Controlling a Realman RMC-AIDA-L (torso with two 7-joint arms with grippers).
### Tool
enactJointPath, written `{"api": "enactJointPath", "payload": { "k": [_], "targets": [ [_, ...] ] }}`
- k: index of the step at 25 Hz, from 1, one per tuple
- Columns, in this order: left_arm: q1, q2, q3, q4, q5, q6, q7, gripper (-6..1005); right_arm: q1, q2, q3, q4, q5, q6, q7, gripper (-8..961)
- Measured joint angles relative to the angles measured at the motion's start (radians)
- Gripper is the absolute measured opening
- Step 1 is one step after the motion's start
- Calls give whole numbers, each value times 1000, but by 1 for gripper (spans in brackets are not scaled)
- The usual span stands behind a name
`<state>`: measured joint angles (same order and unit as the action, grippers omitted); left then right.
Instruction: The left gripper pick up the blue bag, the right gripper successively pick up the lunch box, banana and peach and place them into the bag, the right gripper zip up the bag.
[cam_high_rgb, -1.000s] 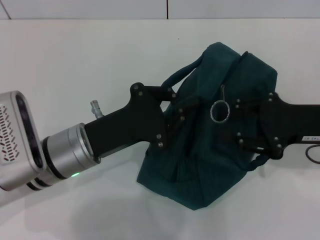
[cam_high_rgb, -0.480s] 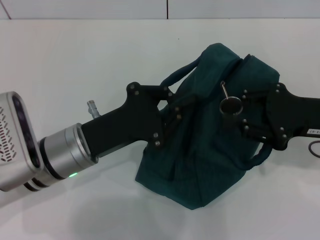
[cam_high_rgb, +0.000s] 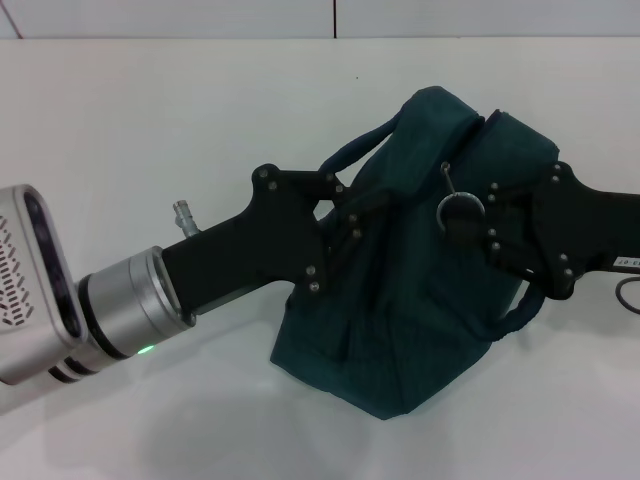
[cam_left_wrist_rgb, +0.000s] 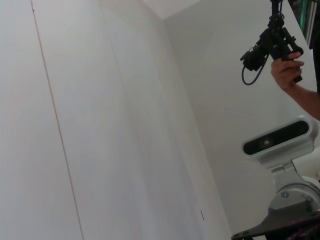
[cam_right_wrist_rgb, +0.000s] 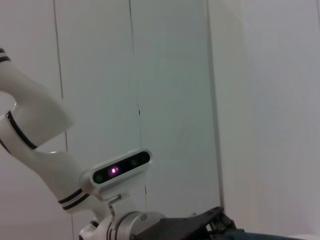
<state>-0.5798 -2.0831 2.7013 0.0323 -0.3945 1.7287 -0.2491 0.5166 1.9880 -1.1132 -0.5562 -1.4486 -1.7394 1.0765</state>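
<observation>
The blue bag lies slumped on the white table in the head view, its zipper running along the top with the metal ring pull. My left gripper reaches in from the left and is shut on the bag's fabric beside a rolled handle. From the right, my right gripper is at the ring pull, its fingertips still closing on it. A sliver of the bag shows in the right wrist view. The lunch box, banana and peach are out of view.
A dark cable loop lies at the table's right edge. The wall joint runs behind the table. The left wrist view shows a wall and a person's hand holding a device.
My right gripper has risen slightly at the ring pull, which shifted slightly right and up. The left gripper kept its hold; the last half second shows almost no motion.
</observation>
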Motion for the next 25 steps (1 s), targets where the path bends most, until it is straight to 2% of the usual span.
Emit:
{"api": "enactJointPath", "payload": {
  "k": [3, 13, 21, 25],
  "targets": [
    [0, 0, -1, 0, 0, 0, 0, 66, -1, 0, 3, 0, 0, 0, -30, 146],
    [0, -3, -2, -9, 0, 0, 1, 65, -7, 22, 50, 4, 1, 17, -98, 115],
    [0, -3, -1, -9, -1, 2, 1, 64, -13, 25, 63, 8, 7, 30, -122, 48],
    [0, -3, -2, -9, -1, 3, 0, 64, -38, 26, 65, 12, 67, 28, -181, 21]
  ]
}}
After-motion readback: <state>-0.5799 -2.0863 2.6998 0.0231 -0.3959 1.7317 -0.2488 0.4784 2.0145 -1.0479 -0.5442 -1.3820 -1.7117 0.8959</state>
